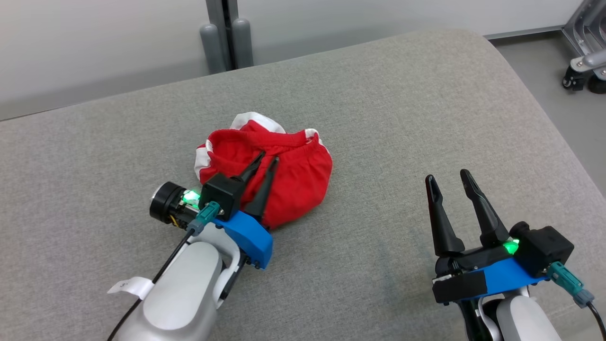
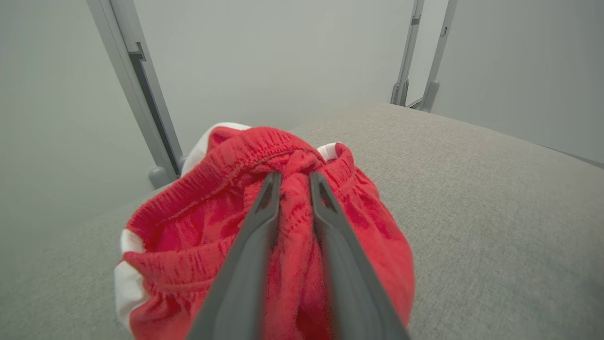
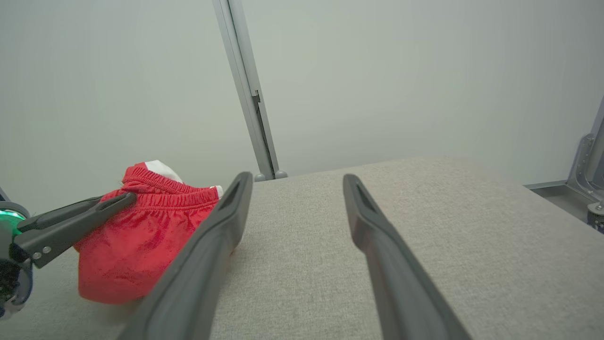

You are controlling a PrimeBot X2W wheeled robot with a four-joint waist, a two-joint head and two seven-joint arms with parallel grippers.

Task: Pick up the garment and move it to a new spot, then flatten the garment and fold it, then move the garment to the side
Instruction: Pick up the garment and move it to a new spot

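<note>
Two hands, one crumpled red-and-white fabric garment (image 1: 298,180)
Left hand (image 1: 269,157) pinches a fold; right hand (image 1: 447,176) open over wide grey padded cushion (image 1: 402,118).

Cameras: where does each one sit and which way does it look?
Head view: on the robot's head, looking forward and down at the grey cushion; left gripper pinching the red garment, right gripper open.
Left wrist view: on the left wrist, looking along its fingers at the garment squeezed between them.
Right wrist view: on the right wrist, looking along its spread fingers across the cushion.
Shared by head and right wrist: the left gripper on the garment.
</note>
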